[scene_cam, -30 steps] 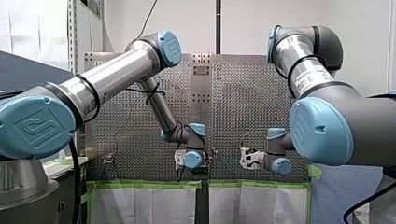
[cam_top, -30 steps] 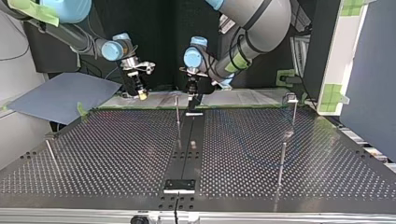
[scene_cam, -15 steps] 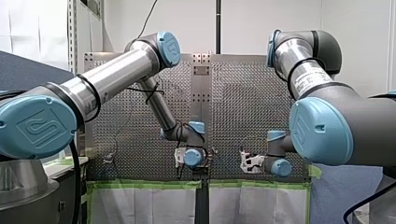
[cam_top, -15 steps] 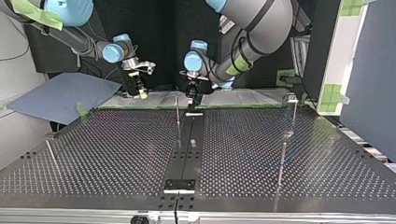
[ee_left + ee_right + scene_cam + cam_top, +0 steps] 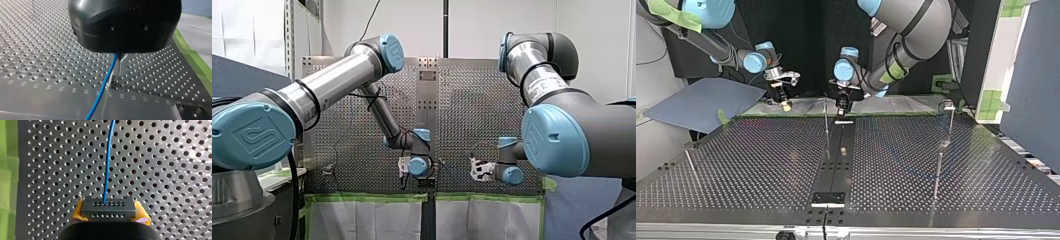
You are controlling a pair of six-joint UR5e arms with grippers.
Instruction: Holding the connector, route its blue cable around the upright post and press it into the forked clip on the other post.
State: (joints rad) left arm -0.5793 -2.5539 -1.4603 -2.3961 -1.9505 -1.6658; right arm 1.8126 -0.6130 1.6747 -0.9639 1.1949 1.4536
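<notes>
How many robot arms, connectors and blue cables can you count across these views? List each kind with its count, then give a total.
Robot arms: 2 (my left arm, my right arm)
Connector: 1
Blue cable: 1
Total: 4

The perforated table (image 5: 761, 160) carries a dark strip (image 5: 840, 155) down its middle, and green tape (image 5: 781, 116) lines one end edge. A thin post (image 5: 826, 122) stands beside the strip near that taped edge. A plain post (image 5: 937, 175) and a capped post (image 5: 951, 120) rise by one side edge, with a leaning rod (image 5: 691, 167) by the other.
</notes>
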